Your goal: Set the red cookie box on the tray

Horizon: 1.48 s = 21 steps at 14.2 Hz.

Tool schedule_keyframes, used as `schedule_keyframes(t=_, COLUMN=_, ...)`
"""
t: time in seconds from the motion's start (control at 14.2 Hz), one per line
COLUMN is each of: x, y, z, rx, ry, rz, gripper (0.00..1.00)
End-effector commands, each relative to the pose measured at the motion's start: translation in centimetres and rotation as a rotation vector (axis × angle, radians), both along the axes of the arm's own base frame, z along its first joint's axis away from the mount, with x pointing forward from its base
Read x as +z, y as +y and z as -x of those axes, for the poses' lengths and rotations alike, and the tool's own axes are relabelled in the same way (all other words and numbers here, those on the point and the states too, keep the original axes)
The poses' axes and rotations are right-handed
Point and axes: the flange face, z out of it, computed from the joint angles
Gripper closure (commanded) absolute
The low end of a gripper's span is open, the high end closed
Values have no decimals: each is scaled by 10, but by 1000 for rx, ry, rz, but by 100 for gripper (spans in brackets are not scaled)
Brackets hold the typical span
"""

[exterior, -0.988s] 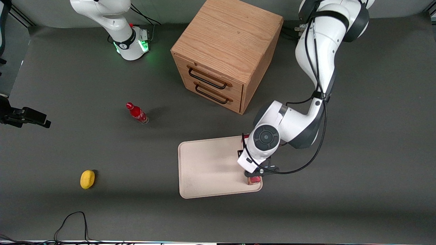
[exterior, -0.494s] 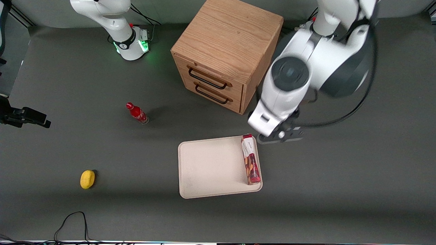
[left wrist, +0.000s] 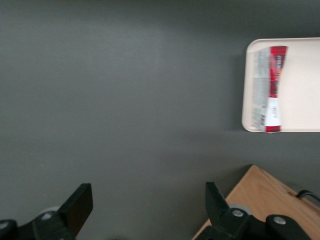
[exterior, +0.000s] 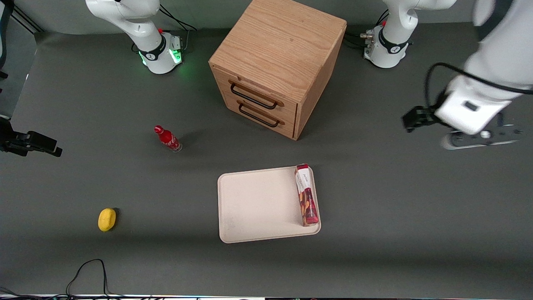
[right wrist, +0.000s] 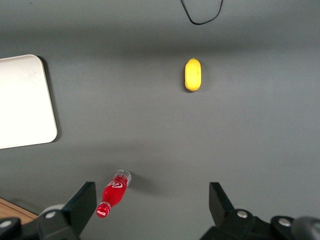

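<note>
The red cookie box [exterior: 306, 195] lay flat on the tray [exterior: 258, 204], just right of the front view's centre, running along the tray's short edge that faces the working arm's end of the table. Its white label end pointed toward the wooden drawer cabinet [exterior: 277, 66] at the top centre of that view. In the left wrist view the box [left wrist: 270, 90] also lay inside the rim of the tray [left wrist: 300, 85], with a corner of the cabinet [left wrist: 260, 200] showing nearby.

The gripper [exterior: 479, 137] hung at the right edge of the front view, well apart from the tray and holding nothing. In the wrist view its fingers [left wrist: 80, 205] stood wide apart over bare grey table [left wrist: 125, 100].

At left centre of the front view a small red bottle [exterior: 167, 138] stood on the table, and a yellow lemon [exterior: 107, 219] lay at lower left, nearer the camera than the bottle.
</note>
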Motion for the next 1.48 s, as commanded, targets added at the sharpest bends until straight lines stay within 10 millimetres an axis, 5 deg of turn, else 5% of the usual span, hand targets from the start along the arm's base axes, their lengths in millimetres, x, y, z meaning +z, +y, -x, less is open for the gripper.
schedule_keyframes(t=0.0, x=-20, y=38, z=6, rx=-43, ry=8, rz=21, gripper=0)
schedule_keyframes(t=0.28, x=-33, y=76, z=-1, rx=-52, ry=7, rz=34, gripper=0)
schedule_keyframes(t=0.78, x=-51, y=85, z=-2, rx=-40, ry=-45, rz=31, gripper=0)
schedule_keyframes(t=1.27, x=-47, y=95, z=-4, rx=-48, ry=-34, rz=32, gripper=0)
schedule_keyframes(t=1.41, x=-44, y=84, z=-3, rx=-58, ry=-29, rz=35, gripper=0)
